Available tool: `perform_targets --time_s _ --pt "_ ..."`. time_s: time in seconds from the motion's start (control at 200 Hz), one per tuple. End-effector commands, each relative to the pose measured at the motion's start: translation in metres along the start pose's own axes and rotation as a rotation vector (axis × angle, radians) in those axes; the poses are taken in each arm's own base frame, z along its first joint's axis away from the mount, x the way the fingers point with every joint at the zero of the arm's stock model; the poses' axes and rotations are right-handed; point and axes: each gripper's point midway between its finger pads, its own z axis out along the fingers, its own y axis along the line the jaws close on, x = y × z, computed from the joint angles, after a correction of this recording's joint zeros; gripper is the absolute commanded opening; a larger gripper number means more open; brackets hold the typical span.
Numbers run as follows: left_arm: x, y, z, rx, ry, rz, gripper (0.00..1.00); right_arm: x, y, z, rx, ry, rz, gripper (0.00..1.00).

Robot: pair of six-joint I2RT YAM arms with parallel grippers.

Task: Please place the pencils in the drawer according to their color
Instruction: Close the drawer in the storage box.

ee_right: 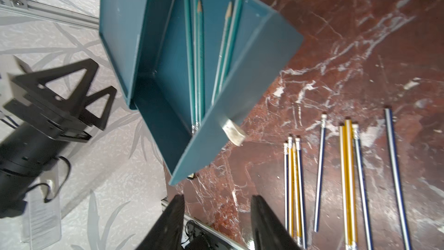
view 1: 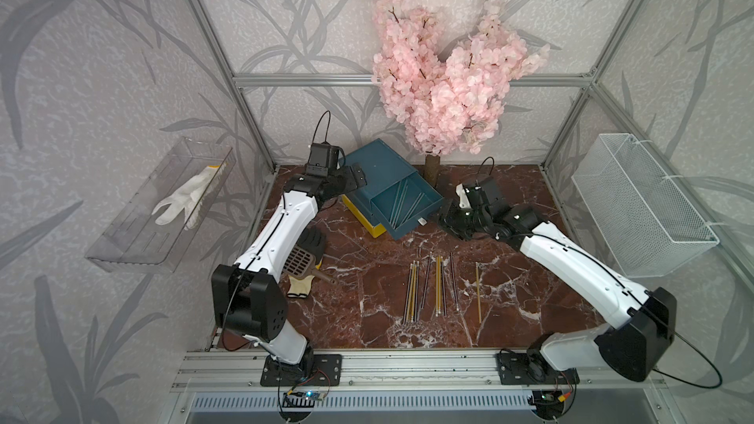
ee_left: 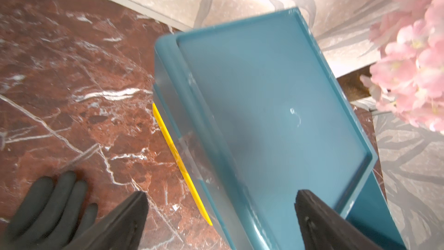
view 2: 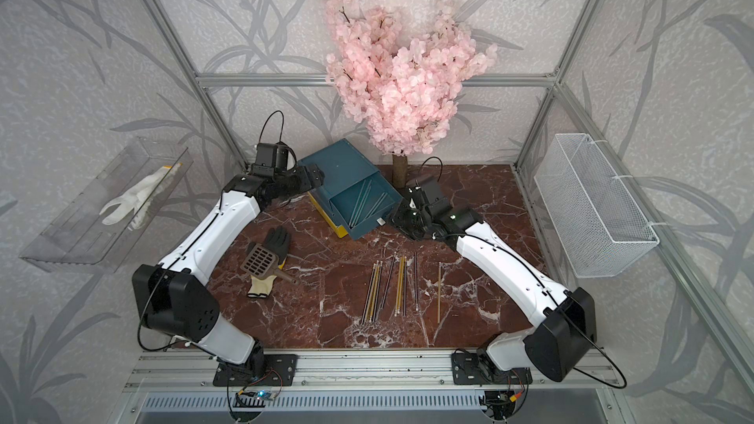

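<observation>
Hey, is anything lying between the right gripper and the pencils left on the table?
Nothing visible. Only bare marble table separates the open right gripper from the yellow and dark pencils; the pulled-out drawer sits off to one side of that path.

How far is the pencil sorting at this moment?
Done: teal pencils lie in the open teal drawer. In hand: nothing; the right gripper is open and empty beside that drawer; the left gripper is open at the chest. Left: yellow and dark pencils on the table; yellow drawer looks shut.
</observation>
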Motion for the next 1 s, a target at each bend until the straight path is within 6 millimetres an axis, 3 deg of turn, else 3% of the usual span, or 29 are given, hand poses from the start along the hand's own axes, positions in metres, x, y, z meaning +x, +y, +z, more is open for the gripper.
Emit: perform_targets --time_s 0.0,0.155,0.255,0.46,0.6,0.625,0.995 --pt "-0.015 0.011 0.007 -0.063 -0.016 0.008 1.0 -0.005 -0.014 0.012 -0.006 -0.044 0.053 0.36" --pt "-0.022 0.022 0.021 -0.102 0.009 0.015 1.0 -0.009 -0.016 0.036 -0.017 -0.033 0.06 0.1" --pt "-0.016 0.028 0.03 -0.114 0.039 0.025 1.0 -0.016 -0.008 0.051 -0.03 -0.029 0.049 0.0" --pt "0.004 0.034 0.043 -0.11 0.099 0.024 1.0 -0.032 0.011 0.085 -0.074 -0.014 0.052 0.0" --pt "0.015 0.036 0.049 -0.107 0.127 0.016 1.0 -0.042 0.034 0.094 -0.126 -0.01 0.047 0.0" --pt "0.017 0.037 0.049 -0.107 0.132 0.015 1.0 -0.041 0.029 0.106 -0.112 0.002 0.054 0.0" --pt "0.035 0.042 0.054 -0.107 0.176 0.007 1.0 -0.059 0.057 0.149 -0.177 0.018 0.092 0.0"
